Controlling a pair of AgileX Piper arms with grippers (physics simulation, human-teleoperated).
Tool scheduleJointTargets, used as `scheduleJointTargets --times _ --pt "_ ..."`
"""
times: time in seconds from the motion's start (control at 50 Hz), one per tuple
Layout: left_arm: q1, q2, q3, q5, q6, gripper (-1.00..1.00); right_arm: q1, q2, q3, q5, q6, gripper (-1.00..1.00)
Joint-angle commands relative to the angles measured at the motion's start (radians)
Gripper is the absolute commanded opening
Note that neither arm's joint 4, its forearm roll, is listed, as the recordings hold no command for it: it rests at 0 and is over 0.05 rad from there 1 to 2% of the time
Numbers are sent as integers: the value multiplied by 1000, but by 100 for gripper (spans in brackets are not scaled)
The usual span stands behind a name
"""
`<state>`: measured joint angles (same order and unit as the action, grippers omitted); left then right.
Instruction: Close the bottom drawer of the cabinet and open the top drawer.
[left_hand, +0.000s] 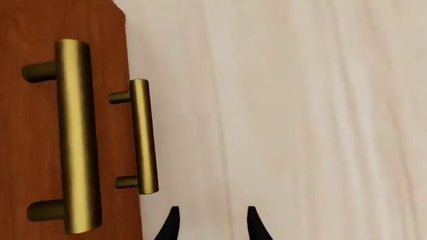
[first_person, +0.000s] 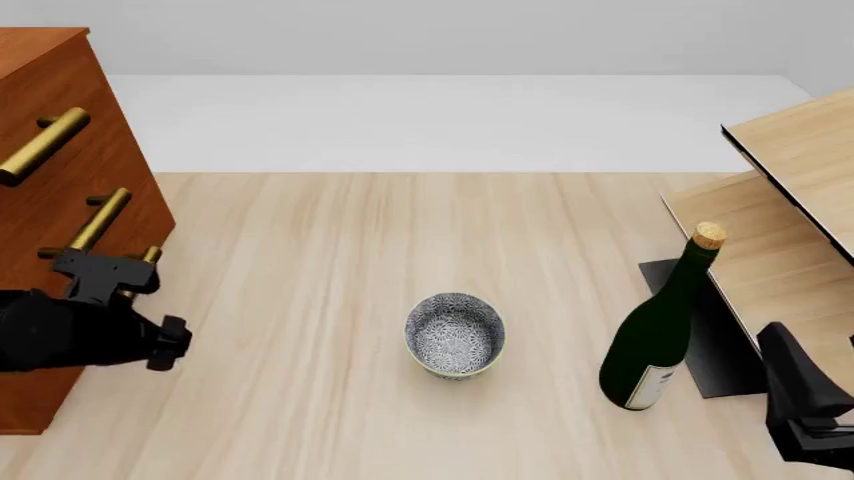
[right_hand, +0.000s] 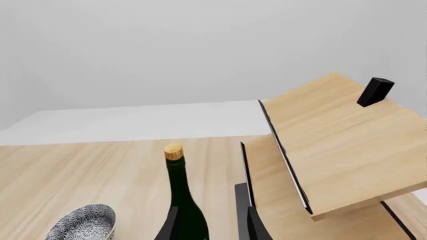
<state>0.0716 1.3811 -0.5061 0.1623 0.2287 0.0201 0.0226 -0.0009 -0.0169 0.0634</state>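
Observation:
The cabinet (first_person: 74, 100) stands at the table's left edge, its drawer fronts facing right. The top drawer's brass handle (first_person: 47, 145) and the middle handle (first_person: 100, 220) show, and the fronts look flush. The bottom drawer (first_person: 38, 400) is mostly hidden behind my left arm; only an end of its handle (first_person: 150, 255) shows. My left gripper (left_hand: 212, 225) is open and empty. It points down along the cabinet front, apart from a near handle (left_hand: 77, 135) and a farther one (left_hand: 143, 135). My right gripper (right_hand: 212, 227) is open and empty at the front right.
A blue patterned bowl (first_person: 455, 335) sits mid-table. A dark green corked bottle (first_person: 661, 330) stands right of it, just ahead of my right gripper. A pale plywood structure (first_person: 801, 170) on a black base fills the right side.

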Motion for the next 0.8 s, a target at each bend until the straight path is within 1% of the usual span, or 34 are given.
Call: scheduleJointTargets --times 0.02,0.04,0.1,0.12,0.2,0.24,0.26,0.28,0.3,0.32,0.36,0.38,0.44,0.5,0.58,0.6,0.64,0.68,0.7,0.72,0.78,0.8 --pt "-151 15 -101 63 -129 100 -3 -7 0 6 1 100" --pt "-179 17 -118 69 -153 100 -3 -8 0 7 0 100" --pt "-235 29 -148 78 -196 100 -3 -9 0 7 1 100" --pt "-242 37 -154 78 -204 100 -3 -9 0 7 3 100" --pt "-270 48 -179 80 -219 100 -6 -7 0 4 4 100" --pt "-273 15 -196 82 -190 100 -9 -3 0 0 3 100" --pt "-273 14 -196 83 -190 100 -9 -3 0 0 3 100" --pt "-291 22 -211 97 -206 100 -9 -2 0 -1 4 100" --pt "-294 8 -217 95 -189 100 -9 -3 0 -1 6 100" --pt "-277 -14 -216 88 -151 100 -9 -3 0 0 5 100" --pt "-262 -20 -221 83 -128 100 -10 -3 0 -1 6 100" --pt "-242 -42 -217 71 -88 100 -10 -2 0 -1 6 100" --pt "-224 -86 -222 59 -31 100 -12 1 0 -4 5 100" --pt "-238 -104 -246 77 -36 100 -12 5 0 -8 4 100" --pt "-268 -137 -270 82 -17 100 -10 8 0 -11 4 100" --pt "-267 -144 -275 80 -3 100 -10 8 0 -10 3 100" --pt "-260 -192 -270 51 70 100 -11 7 0 -11 4 100" --pt "-260 -201 -276 47 92 100 -12 9 0 -12 3 100" --pt "-260 -224 -270 31 129 100 -13 10 0 -13 3 100" --pt "-259 -237 -273 26 149 100 -13 11 0 -15 3 100" --pt "-280 -230 -301 42 127 100 -13 17 0 -19 3 100" --pt "-292 -237 -307 37 131 100 -12 18 0 -20 3 100"
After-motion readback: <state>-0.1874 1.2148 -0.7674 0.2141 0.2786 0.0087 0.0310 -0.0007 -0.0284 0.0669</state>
